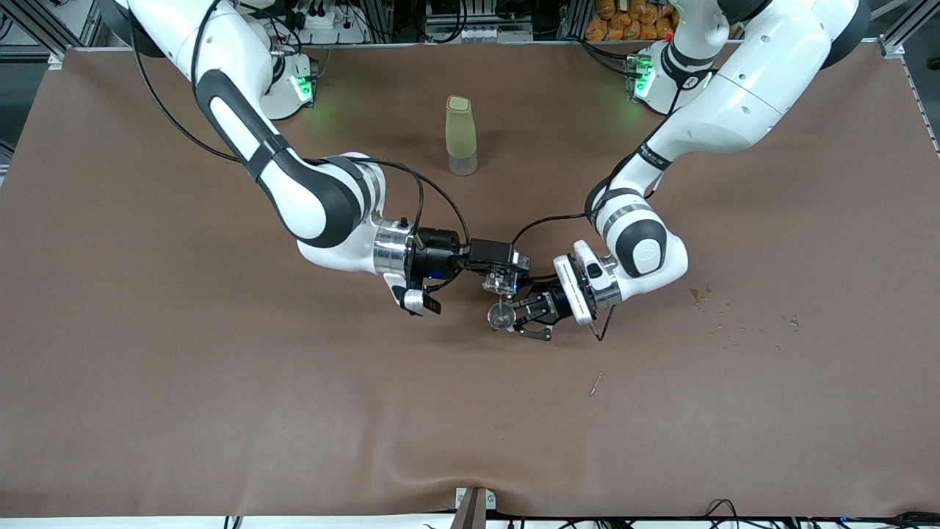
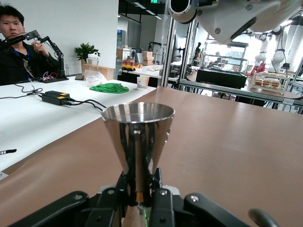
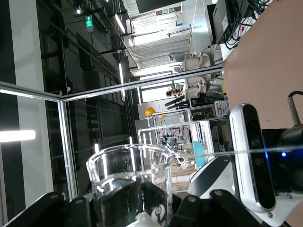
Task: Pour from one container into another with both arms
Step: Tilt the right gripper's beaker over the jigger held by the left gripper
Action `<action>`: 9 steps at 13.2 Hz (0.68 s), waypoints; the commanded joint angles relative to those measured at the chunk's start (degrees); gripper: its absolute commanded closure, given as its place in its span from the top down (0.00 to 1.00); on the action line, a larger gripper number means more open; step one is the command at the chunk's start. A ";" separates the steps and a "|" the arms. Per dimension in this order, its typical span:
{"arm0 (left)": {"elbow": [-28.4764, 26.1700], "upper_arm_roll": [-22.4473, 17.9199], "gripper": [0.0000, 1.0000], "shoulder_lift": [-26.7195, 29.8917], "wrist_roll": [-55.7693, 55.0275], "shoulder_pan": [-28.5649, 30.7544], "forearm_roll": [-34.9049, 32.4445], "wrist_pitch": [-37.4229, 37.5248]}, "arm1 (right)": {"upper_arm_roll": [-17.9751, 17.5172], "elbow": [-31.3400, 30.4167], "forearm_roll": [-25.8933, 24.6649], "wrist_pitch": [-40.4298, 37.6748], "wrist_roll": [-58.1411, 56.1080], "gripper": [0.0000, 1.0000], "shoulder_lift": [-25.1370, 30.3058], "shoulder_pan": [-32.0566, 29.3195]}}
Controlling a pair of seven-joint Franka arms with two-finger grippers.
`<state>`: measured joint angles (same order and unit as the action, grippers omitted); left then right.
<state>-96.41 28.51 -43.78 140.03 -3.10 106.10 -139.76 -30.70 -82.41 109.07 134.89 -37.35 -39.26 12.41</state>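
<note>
arms 2 | beaker (image 1: 501, 278) 1 | jigger (image 1: 502, 316) 1 | bottle (image 1: 460, 136) 1

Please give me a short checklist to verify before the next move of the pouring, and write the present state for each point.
1. Left gripper shut on the metal jigger at its narrow waist: ok.
2. Jigger upright, mouth upward: ok in the left wrist view.
3. Right gripper shut on the glass beaker: ok.
4. Beaker tipped on its side with its mouth over the jigger: looks ok in the front view; exact alignment cannot tell.
5. Liquid in the beaker or the jigger: cannot tell.
6. Green bottle stands apart, farther from the front camera than both grippers: ok.
</note>
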 commanded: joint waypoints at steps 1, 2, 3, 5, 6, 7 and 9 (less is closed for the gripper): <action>1.05 0.06 0.00 -0.51 1.39 -0.59 1.83 -1.13 | 0.64 1.72 1.23 1.42 2.10 0.00 -0.55 1.12; 1.05 0.06 0.00 -0.60 1.39 -0.59 1.83 -1.13 | 0.64 2.07 1.32 1.51 2.54 0.00 -0.55 1.12; 1.05 0.06 0.00 -0.69 1.39 -0.59 1.83 -1.13 | 0.64 2.16 1.32 1.60 3.50 0.00 -0.55 1.30; 1.05 0.06 0.00 -0.69 1.39 -0.59 1.83 -1.21 | 0.64 2.51 1.32 1.60 5.17 0.00 -0.55 1.30; 1.05 0.06 0.00 -0.69 1.39 -0.59 1.83 -1.21 | 0.64 2.60 1.32 1.60 5.70 0.00 -0.64 1.30; 1.05 0.06 0.00 -0.69 1.39 -0.68 1.83 -1.21 | 0.64 2.60 1.32 1.60 7.10 0.00 -0.64 1.30; 1.05 0.06 0.00 -0.69 1.39 -0.68 2.01 -1.21 | 0.64 2.69 1.41 1.60 8.34 0.00 -0.64 1.39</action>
<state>-96.41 28.51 -43.99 140.03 -3.12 106.10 -140.04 -30.70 -81.43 109.09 135.98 -30.66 -39.30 12.68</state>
